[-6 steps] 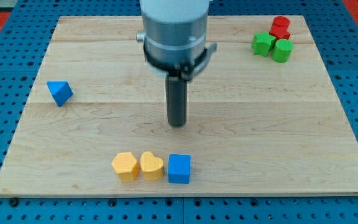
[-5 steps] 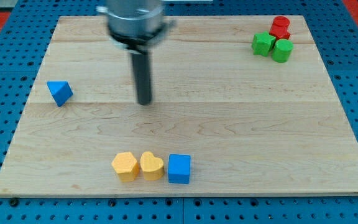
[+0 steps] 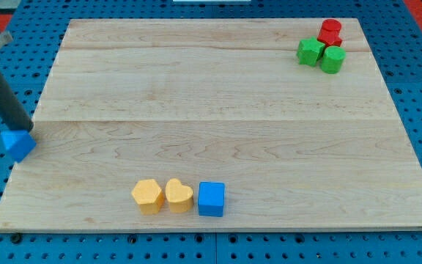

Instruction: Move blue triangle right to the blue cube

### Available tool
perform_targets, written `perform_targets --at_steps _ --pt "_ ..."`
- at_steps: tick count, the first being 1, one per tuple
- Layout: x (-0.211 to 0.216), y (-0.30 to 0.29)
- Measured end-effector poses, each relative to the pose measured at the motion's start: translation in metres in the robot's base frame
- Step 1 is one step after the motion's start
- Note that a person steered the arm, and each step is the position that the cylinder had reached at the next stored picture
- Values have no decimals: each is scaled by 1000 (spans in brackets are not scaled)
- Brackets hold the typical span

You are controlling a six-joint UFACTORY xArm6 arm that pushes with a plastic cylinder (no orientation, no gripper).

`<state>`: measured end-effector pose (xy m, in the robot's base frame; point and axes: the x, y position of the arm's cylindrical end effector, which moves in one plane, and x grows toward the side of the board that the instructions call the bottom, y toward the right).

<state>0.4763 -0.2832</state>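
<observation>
The blue triangle (image 3: pixel 19 144) sits at the board's left edge, partly off the wood, at mid height in the view. My tip (image 3: pixel 23 130) touches its top side, the dark rod slanting up to the view's upper left. The blue cube (image 3: pixel 212 199) rests near the board's bottom edge, far to the right of the triangle.
Two yellow blocks (image 3: pixel 147 196) (image 3: pixel 179 195) lie in a row just left of the blue cube. At the top right, two green blocks (image 3: pixel 311 51) (image 3: pixel 333 59) and two red ones (image 3: pixel 330 31) are clustered. The wooden board (image 3: pixel 218 110) lies on a blue pegboard.
The rod swept from the board's middle to the far left. The blue triangle moved left and down, from inside the board to its left edge.
</observation>
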Motion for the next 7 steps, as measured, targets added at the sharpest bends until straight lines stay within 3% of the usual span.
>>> perform_targets --at_steps 2,3,4,5,6,7 --pt "35 51" --pt "-26 36" --pt "-35 -21" --pt "-29 -22" --pt "35 -20" --pt "61 -10"
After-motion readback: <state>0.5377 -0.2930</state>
